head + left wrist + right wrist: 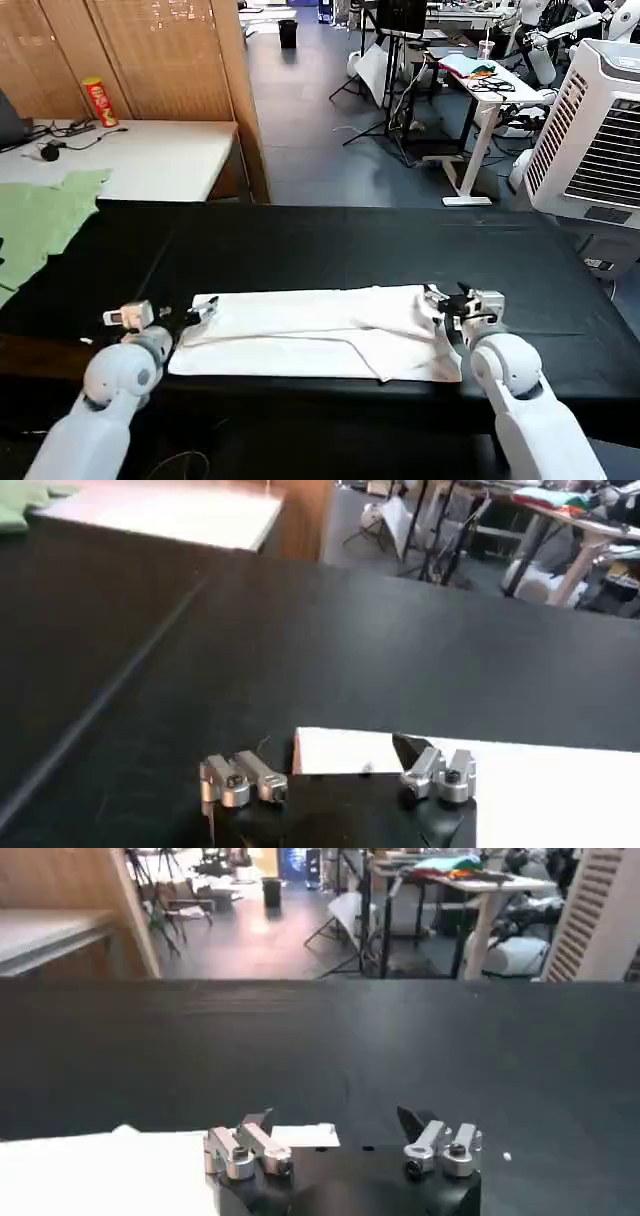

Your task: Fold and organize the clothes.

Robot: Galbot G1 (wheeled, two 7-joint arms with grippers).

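1. I'm mid-fold, by my reckoning: the white short-sleeved cotton T-shirt [315, 335] lies as a long flat band across the black cloth-covered worktop [330, 245], plain side up, between my two grippers.
2. My left gripper [340, 777] sits low at the band's left end, fingers [243, 778] spread wide, with the shirt's corner lying between them and nothing pinched yet.
3. My right gripper [343, 1145] mirrors it at the right end, fingers [250, 1148] spread too, one over the shirt's corner and the other past its edge above bare black cloth.
4. Next I'd judge both pairs must close on their corners together, evenly, before any lift.
5. Both forearms reach forward from near the worktop's front edge, wrists level.
6. A light green garment [40, 220] lies well off beyond my left fingers; not mine to handle.
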